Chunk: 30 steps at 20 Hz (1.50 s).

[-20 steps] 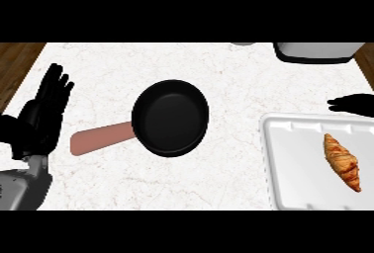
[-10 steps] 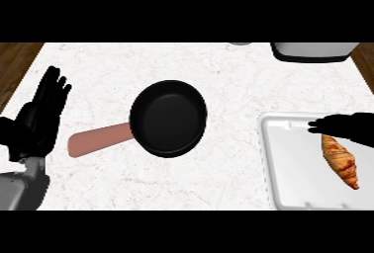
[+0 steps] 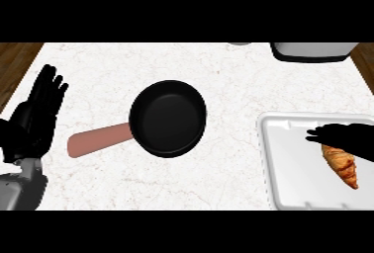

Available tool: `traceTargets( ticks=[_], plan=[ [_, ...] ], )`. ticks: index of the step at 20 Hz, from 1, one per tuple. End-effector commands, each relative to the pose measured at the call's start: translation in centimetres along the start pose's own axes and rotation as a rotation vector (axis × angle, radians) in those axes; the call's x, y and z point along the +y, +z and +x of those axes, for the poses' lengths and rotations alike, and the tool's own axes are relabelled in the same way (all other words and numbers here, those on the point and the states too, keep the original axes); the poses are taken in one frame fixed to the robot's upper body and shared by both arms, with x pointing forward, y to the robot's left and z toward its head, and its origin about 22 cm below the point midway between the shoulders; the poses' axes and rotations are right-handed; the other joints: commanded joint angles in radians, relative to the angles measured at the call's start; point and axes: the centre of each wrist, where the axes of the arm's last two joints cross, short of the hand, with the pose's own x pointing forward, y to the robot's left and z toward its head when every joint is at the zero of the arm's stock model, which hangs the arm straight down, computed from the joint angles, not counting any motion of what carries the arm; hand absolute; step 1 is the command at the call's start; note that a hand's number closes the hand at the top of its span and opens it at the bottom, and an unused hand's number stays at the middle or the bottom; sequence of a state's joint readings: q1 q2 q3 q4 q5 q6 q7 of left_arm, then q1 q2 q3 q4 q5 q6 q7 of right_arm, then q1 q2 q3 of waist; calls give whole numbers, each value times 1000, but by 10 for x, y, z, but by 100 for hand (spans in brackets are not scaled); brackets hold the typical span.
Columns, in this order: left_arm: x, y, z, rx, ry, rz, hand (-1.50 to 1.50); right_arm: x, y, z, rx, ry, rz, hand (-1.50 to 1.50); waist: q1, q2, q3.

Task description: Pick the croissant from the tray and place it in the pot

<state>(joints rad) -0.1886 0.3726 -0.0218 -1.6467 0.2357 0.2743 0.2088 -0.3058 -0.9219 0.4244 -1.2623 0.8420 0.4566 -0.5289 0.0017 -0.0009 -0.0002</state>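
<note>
A golden-brown croissant (image 3: 343,167) lies lengthwise on a white tray (image 3: 292,163) at the counter's right. My right hand (image 3: 349,137) comes in from the right edge, fingers straight and pointing left, hovering over the croissant's upper end and hiding it. I cannot tell whether it touches the croissant. A black pan (image 3: 167,118) with a reddish-brown handle (image 3: 98,141) sits at the counter's middle. My left hand (image 3: 35,118) rests open at the left edge, fingers up.
A grey appliance (image 3: 312,51) stands at the back right corner, with a small pale object (image 3: 239,44) to its left at the back edge. Wooden floor shows past the counter's left and right sides.
My right hand has moved in from the right edge, down and left over the tray, and now covers the croissant's upper end. The left hand and pan have not moved.
</note>
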Motion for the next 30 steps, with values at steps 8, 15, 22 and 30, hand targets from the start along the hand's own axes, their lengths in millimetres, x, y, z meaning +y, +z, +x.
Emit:
traceTargets(
  ticks=[8, 15, 22, 30],
  plan=[
    [-11, 6, -9, -7, -7, 22, 0, 24, -28, -8, 45, 20, -5, -150, 5, 1, 1],
    [-10, -9, -5, -8, -4, -18, 0, 22, -38, -28, 78, 42, 0, -150, 4, 2, 0],
    [-25, -27, -1, -4, -7, 8, 0, 22, -45, -44, 79, 45, 25, -150, 5, 4, 1],
    [-7, 13, -13, 4, -2, 0, 0, 66, -44, -31, -31, 153, 8, 150, 1, 0, 0]
  ],
)
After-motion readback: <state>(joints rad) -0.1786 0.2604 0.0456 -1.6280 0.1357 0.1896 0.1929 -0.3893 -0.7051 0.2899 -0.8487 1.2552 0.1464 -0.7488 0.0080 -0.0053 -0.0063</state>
